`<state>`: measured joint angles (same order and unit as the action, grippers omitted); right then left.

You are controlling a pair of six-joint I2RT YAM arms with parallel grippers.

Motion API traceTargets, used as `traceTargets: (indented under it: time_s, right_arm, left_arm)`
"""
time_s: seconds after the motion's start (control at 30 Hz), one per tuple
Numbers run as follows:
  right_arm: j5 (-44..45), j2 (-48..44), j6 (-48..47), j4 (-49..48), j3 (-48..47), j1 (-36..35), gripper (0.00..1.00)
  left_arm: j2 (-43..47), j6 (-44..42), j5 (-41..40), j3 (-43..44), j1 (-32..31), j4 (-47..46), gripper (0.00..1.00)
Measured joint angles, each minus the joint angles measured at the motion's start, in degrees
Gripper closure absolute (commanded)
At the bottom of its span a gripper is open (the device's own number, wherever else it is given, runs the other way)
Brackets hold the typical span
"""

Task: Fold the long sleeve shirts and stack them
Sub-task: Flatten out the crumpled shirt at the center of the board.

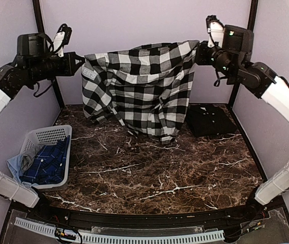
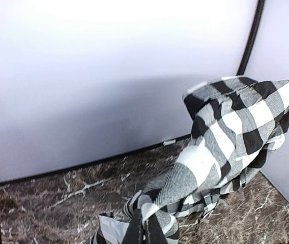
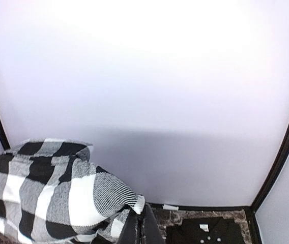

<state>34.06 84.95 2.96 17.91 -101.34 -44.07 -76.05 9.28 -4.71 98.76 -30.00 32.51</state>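
The marble table [image 1: 160, 168] is dark with white veins. Above its far half the check shirt [image 1: 144, 86] hangs spread between the two arms. Its top edge rises a little to the right and its hem reaches down to about the tabletop; whether it touches I cannot tell. White letters show on a grey band near its left corner.

A white basket [image 1: 45, 136] sits at the near left with blue clothes [image 1: 48, 162] in it. A black shirt [image 1: 209, 120] lies folded flat at the far right.

The left gripper [image 1: 81, 63] is clamped on the check shirt's left top corner, and the right gripper [image 1: 198, 51] on the right one. In both wrist views the fingers are pinched together on cloth.
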Motion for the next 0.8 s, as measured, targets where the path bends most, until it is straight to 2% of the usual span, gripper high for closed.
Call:
traceTargets:
  time_s: [0.23,0.47,0.57,0.67,0.73,0.8]
  right_arm:
    - [-3.4,-12.3,-3.3,-7.8,4.0,0.0,1.00]
    - [-7.2,-14.5,-4.3,-8.2,-0.3,0.0,1.00]
    - [-7.7,-13.0,-4.9,-5.9,-4.2,0.0,1.00]
    - [-7.7,-7.4,-5.3,-1.5,-12.5,1.1,1.00]
    - [-9.4,-2.6,-4.3,1.6,-16.9,4.3,1.00]
    - [-12.3,1.3,-2.4,3.8,-17.5,8.7,1.00]
  left_arm:
    - [6.7,-4.0,9.2,5.8,0.0,-3.8,1.00]
    - [6.3,-4.4,12.2,13.9,0.0,-4.7,1.00]
    - [4.5,-4.4,10.8,16.7,0.0,-4.5,1.00]
    - [1.7,-4.5,7.5,18.2,0.2,-3.9,1.00]
    - [-1.3,-4.4,5.9,18.2,1.3,-2.8,1.00]
    - [-4.4,-3.6,6.0,17.0,3.8,-2.1,1.00]
